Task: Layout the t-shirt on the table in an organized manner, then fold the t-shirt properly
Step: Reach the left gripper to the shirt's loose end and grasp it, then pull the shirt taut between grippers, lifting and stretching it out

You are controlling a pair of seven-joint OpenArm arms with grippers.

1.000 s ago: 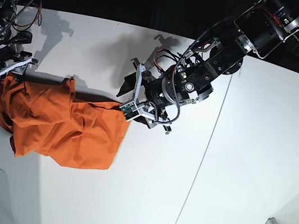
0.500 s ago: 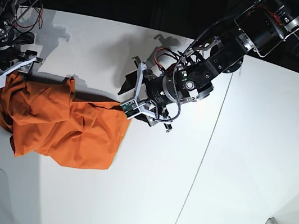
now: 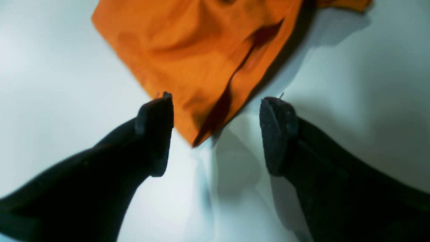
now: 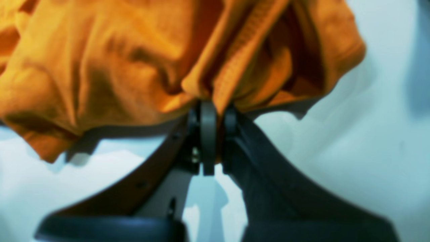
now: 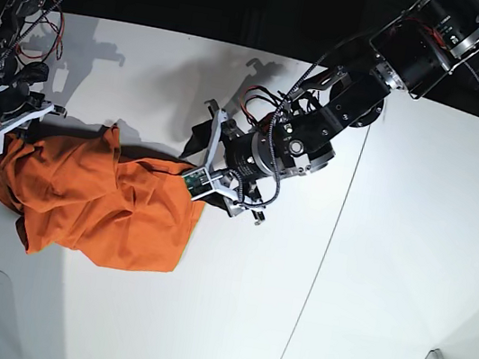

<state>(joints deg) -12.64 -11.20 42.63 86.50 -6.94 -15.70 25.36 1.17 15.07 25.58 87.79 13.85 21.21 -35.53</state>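
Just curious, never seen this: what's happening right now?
Right gripper shut on t-shirt. Left gripper open at shirt corner. T-shirt bunched on table. Nothing blocking.

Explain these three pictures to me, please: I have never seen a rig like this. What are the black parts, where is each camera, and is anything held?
A two-armed robot works over a white table. The base view looks down from above; each wrist view sits just behind one gripper. An orange t-shirt lies crumpled on the table. The right gripper, at the base view's left, is shut on a bunch of the cloth near the ribbed collar. The left gripper, at the base view's right, is open, its two black fingers either side of a shirt corner, holding nothing yet.
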